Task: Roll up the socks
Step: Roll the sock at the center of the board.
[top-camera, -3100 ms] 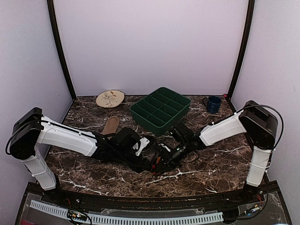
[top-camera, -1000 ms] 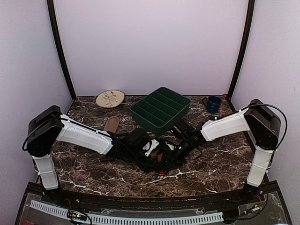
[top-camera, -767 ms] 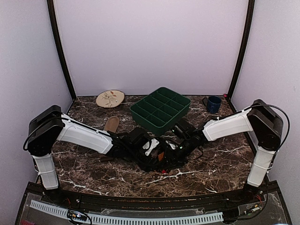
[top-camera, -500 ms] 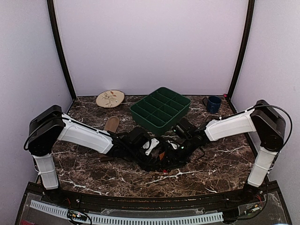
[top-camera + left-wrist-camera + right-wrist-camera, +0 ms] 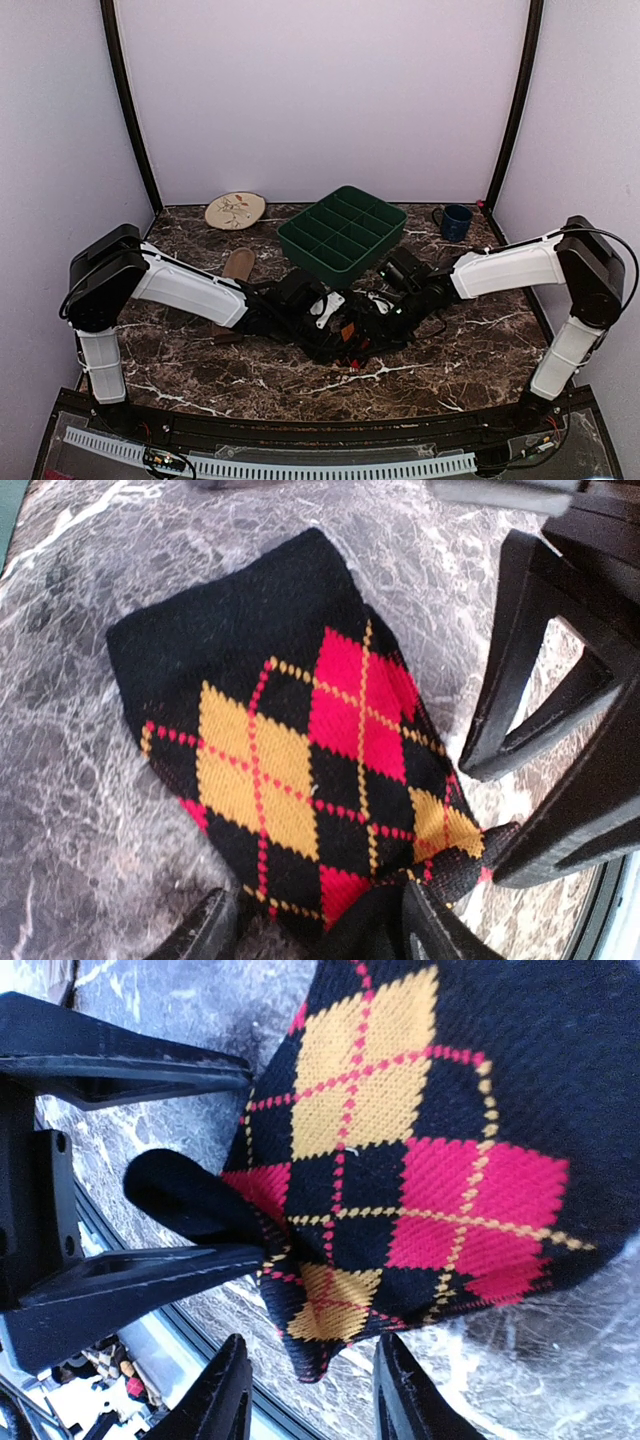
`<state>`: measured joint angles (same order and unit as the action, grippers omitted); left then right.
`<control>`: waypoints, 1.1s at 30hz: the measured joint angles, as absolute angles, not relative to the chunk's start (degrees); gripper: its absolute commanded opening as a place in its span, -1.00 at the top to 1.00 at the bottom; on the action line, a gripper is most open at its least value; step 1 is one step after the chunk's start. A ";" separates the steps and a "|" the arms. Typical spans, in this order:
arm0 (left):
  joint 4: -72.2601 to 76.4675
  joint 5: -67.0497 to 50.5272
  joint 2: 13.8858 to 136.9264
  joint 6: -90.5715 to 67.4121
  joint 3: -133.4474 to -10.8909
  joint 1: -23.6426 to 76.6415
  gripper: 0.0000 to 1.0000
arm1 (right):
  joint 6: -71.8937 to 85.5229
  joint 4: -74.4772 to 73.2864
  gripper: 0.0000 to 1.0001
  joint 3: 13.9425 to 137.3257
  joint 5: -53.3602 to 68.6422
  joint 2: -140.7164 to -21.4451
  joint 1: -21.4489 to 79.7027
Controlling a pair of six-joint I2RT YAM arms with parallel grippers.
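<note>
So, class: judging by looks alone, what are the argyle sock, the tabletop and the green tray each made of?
Argyle sock: knitted yarn, matte; stitch rows show.
Tabletop: dark marble or a marble-look laminate, slight sheen, white veins.
Green tray: probably moulded plastic; smooth, uniform colour.

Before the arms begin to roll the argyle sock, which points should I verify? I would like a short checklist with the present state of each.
1. Argyle sock lies flat on the marble table: ok, except one raised corner.
2. Left gripper jaws apart: ok.
3. Right gripper jaws apart: ok.
4. One gripper grips that corner: cannot tell.
5. Tan sock lies apart from the argyle one: ok.
</note>
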<state>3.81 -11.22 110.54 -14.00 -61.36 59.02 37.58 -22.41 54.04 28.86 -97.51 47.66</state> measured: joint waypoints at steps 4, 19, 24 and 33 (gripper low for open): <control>4.38 -11.64 111.26 -14.17 -62.00 59.02 -0.19 | 37.28 -23.53 0.20 53.23 26.55 -95.20 47.62; 5.15 -13.30 112.64 -16.32 -62.98 58.67 -0.17 | 29.61 -27.46 0.20 47.59 5.54 -80.20 51.88; 5.61 -13.85 113.25 -16.95 -63.53 58.65 -0.16 | 27.29 -26.76 0.20 46.19 -2.79 -79.85 59.02; 6.81 -15.57 113.89 -17.43 -63.75 58.26 -0.14 | 22.17 -23.81 0.23 43.09 -16.60 -77.84 69.21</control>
